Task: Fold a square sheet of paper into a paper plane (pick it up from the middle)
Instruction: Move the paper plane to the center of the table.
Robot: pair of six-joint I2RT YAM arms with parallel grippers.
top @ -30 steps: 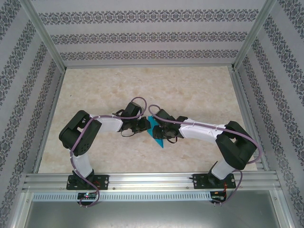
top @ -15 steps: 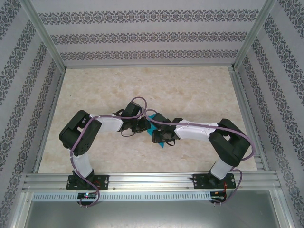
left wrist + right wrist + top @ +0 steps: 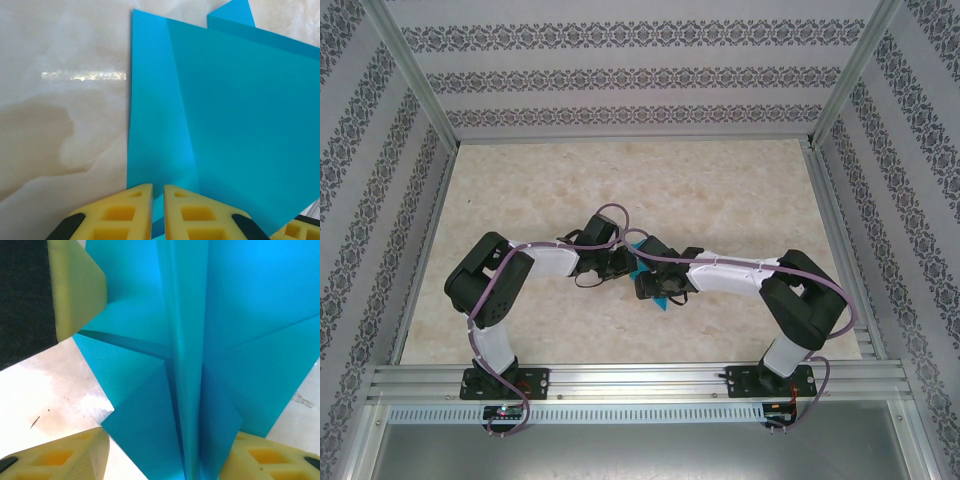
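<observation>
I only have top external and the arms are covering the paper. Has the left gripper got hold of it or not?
Observer: Yes. In the left wrist view, the left gripper is shut on an edge of the paper, with a blue sliver pinched between its fingers.
Operator: Right one?
Observer: The right gripper is open. Its fingers are wide apart on either side of the paper, and the table shows between one finger and the sheet.
Operator: Fold state?
Observer: Partly folded. The right wrist view shows a raised centre ridge with angled flaps coming off both sides.
</observation>
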